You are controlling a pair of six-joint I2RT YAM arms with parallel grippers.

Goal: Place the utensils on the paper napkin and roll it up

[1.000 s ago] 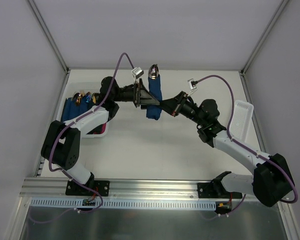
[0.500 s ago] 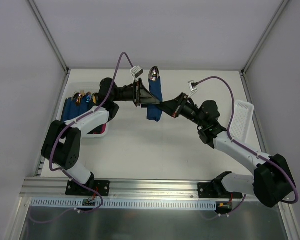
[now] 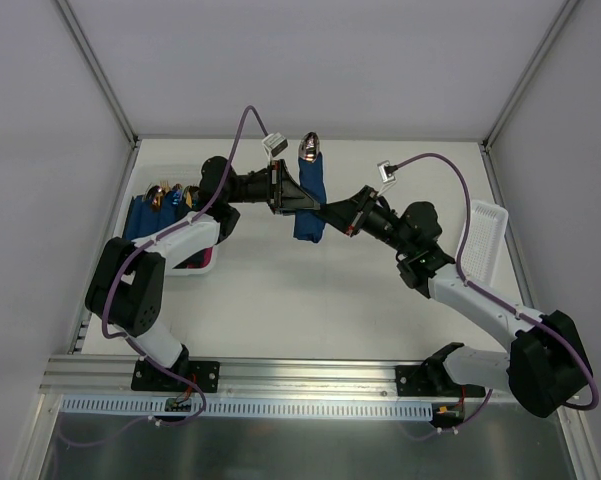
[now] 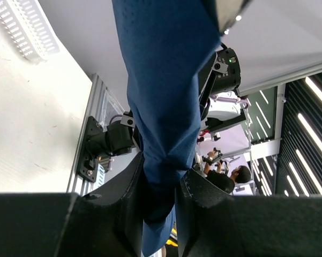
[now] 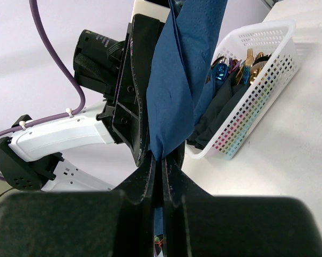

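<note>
White table [image 3: 280, 300] under me is the biggest thing, and my two arms meet above its far half. A white perforated plastic tray [image 3: 488, 232] leans at the right edge. A white plastic mesh basket [image 5: 262, 91] on the left side holds narrow dark blue bundles [image 5: 219, 112] with copper-gold heads. Those are not mine to handle.

The thin dark navy blue paper napkin [image 3: 308, 200] is off the table, held in the air between my grippers and wound into a long roll. One shiny metal utensil head [image 3: 307, 148] pokes out of its far end.

My left gripper [image 4: 159, 184] has narrow jaws clamped across the roll. My right gripper [image 5: 159, 160] has jaws almost together, pinching a fold of the napkin right beside the left one.

Progress, as I judge it: the utensils are loaded and the rolling is mostly done. The paper looks loose and creased in both wrist views, so what's left is probably snugging it up and setting the roll down.

Hidden: the utensil shafts are all inside the paper, so I can't count them. I can't tell the roll's tilt from above. Its lower tip is cut off by my own fingers in both wrist views.
</note>
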